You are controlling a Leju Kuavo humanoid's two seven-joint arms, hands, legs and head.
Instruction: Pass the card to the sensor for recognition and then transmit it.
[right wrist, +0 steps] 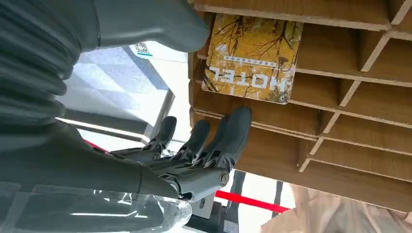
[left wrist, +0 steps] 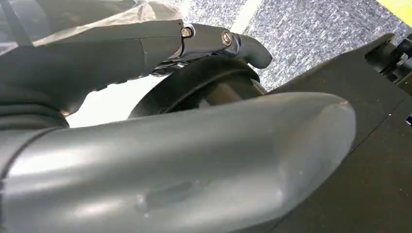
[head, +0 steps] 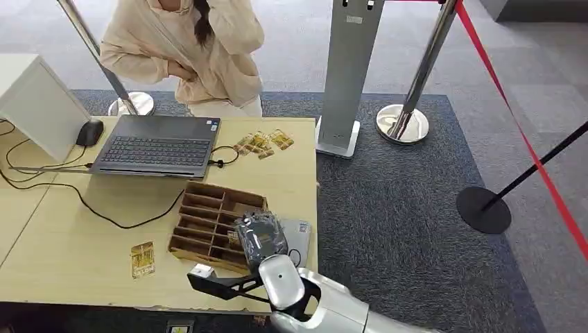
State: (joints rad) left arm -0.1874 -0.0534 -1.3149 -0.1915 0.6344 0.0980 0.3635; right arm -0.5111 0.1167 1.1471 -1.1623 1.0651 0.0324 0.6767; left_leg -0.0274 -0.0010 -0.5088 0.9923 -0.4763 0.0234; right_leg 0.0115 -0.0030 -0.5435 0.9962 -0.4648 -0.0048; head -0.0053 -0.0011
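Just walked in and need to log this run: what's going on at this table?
The robot's right hand is over the wooden slotted box on the table, its fingers reaching toward a yellow hotel card that sits in one slot. The hand holds nothing yet. Another card lies flat on the table beside the box, and more cards lie near the laptop. A person stands behind the table. The left hand hangs low, touching nothing.
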